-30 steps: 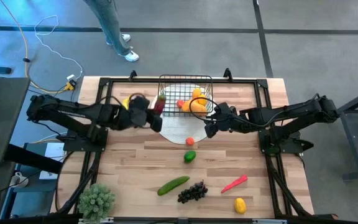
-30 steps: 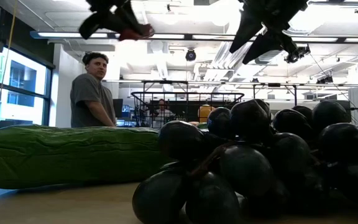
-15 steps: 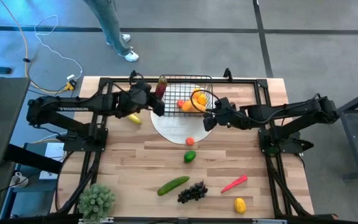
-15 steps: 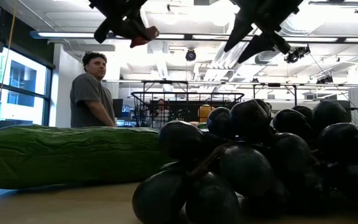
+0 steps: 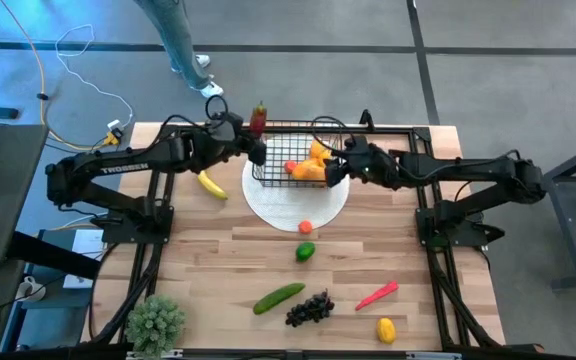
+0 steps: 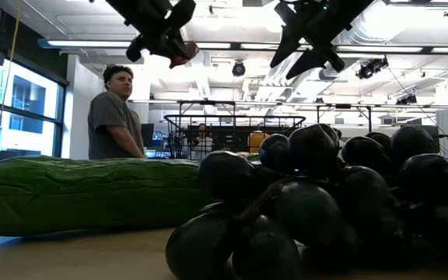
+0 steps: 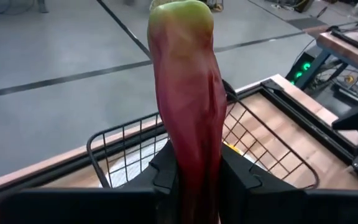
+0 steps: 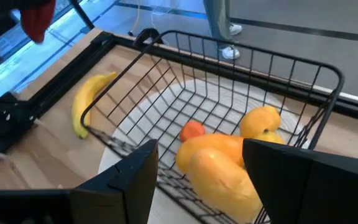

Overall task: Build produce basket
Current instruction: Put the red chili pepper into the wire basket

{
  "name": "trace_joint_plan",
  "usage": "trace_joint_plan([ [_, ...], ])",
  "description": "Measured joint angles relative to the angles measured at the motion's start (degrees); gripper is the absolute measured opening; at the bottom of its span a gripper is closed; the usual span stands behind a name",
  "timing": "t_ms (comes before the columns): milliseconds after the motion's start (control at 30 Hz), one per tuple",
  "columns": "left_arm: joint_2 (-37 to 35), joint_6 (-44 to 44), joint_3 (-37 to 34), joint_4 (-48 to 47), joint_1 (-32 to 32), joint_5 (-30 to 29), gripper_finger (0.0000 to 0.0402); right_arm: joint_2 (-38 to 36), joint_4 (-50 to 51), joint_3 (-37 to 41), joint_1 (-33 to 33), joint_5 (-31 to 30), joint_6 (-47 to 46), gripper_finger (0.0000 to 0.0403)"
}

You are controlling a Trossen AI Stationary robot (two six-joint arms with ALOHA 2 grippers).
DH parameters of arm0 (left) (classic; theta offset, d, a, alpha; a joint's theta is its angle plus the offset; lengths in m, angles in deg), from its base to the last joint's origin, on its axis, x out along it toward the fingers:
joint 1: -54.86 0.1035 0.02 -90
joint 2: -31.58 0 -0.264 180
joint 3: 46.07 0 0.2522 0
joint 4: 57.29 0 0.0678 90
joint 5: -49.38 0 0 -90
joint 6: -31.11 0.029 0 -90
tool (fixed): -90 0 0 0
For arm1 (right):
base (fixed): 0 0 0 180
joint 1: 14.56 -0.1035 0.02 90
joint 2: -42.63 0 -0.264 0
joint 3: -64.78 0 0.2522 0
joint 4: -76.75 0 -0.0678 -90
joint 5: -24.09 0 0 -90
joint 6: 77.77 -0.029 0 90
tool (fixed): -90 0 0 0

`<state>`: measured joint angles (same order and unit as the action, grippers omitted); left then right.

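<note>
The left gripper has its fingers clamped on a red chili pepper, raised over the far left corner of the basket. The right gripper is at the basket's right side, raised, with its fingers apart and empty. The basket stands on a white plate on the counter

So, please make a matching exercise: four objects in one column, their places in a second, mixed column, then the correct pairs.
Objects:
1. red chili pepper
2. banana
3. mangoes
4. grapes

Places:
A. inside the basket
B. on the table beside the cucumber
C. gripped in the left hand
D. on the table left of the white plate

Pairs: 1-C, 2-D, 3-A, 4-B
</note>
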<state>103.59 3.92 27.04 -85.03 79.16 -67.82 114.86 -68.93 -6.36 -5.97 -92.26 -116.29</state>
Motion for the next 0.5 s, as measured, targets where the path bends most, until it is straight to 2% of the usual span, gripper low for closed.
trace_joint_plan([
  [167, 2.58, 1.01, 0.02, 2.97, 2.13, 2.39, 0.0053, 0.0, -0.32, 0.0, 2.41, 0.42, 1.32, 0.0216],
  [500, 9.87, -1.13, 0.0, 5.58, 4.72, 3.58, 0.0053, 0.0, -0.87, 0.0, 7.33, 1.55, 6.56, 0.0216],
])
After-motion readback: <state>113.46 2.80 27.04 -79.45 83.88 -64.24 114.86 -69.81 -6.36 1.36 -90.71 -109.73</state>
